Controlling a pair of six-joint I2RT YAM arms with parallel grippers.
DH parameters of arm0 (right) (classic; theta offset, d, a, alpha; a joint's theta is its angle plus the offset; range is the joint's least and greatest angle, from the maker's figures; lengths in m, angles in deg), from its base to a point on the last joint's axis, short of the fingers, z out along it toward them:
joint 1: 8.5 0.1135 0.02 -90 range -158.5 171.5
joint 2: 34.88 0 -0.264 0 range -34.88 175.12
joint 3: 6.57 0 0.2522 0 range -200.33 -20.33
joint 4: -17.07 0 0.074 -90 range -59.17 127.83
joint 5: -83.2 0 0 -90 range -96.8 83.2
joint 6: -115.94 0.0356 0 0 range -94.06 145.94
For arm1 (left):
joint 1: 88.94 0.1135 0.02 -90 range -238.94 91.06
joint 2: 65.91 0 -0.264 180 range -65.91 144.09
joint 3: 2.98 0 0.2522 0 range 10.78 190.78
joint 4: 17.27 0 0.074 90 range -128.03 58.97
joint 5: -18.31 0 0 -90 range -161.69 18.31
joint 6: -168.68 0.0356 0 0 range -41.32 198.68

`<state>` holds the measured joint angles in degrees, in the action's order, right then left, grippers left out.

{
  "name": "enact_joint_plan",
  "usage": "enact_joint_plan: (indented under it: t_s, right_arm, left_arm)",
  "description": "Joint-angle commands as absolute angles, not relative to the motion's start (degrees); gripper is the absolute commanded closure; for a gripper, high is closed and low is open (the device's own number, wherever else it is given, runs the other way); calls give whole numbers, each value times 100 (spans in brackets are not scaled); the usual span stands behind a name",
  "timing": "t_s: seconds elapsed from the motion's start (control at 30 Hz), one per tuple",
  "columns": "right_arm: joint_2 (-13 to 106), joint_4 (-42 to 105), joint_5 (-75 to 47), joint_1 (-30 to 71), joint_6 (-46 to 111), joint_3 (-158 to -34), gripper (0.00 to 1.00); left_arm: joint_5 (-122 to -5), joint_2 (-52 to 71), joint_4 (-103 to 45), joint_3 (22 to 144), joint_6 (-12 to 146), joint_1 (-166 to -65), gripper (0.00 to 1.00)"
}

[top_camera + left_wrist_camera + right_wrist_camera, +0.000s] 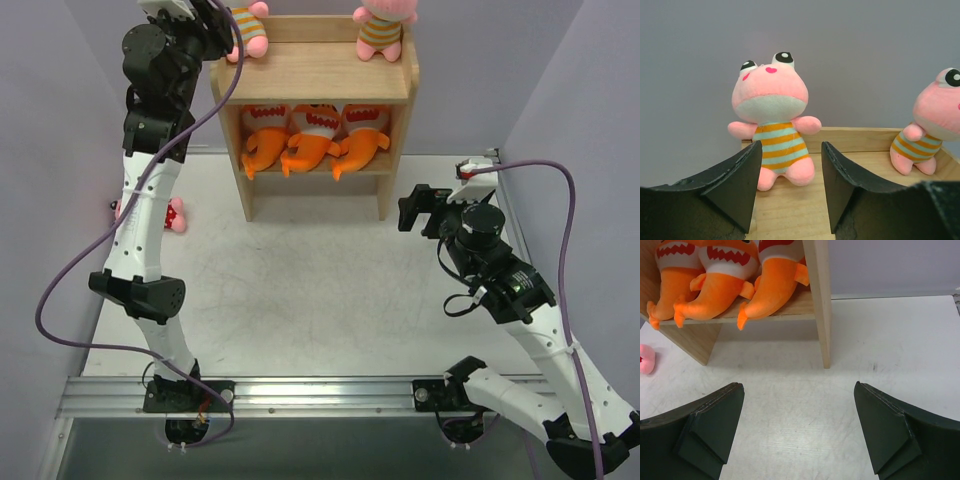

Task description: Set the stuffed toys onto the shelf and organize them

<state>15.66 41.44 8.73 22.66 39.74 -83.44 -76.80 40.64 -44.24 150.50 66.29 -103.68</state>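
Shelf (310, 75): holds five toys, sorted by kind over two tiers.
Left gripper (791, 147): up at the top tier, jaws partly apart and gripping nothing. A striped doll (774, 120) sits upright just ahead.
Right gripper (797, 386): wide open and empty, over the table (300, 280).
Fish (312, 138): three side by side on the tier below the top.
Striped dolls (935, 130): two on top, apart.
Dotted doll (176, 214): on the table left of the shelf, not yet shelved.

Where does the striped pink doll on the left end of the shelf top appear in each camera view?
Top external: the doll is at the top edge, on the left end of the shelf top, partly behind the left arm.
Left wrist: centre of the picture, sitting upright.
Right wrist: not in it.
Shared landmark: the wooden shelf, seen in all three views.
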Motion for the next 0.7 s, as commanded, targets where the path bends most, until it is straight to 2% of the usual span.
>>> enact_joint_plan:
  t_s: [0.0,0.27,0.53,0.67]
  right_arm:
    - [1451,4006,814,2244,4053,-8300,4]
    - [1504,4006,823,2235,4079,-8291,4]
    - [1530,4024,823,2244,4123,-8256,4]
    - [1618,3997,850,2244,4114,-8265,4]
  left_arm:
    - [-7530,4281,-5212,15561,6734,-10362,41]
    - [-7609,4861,-5169,16353,6655,-10265,41]
    - [-7170,4950,-4484,15968,5566,-9668,40]
    - [-6574,4993,-3940,15791,5144,-9404,39]
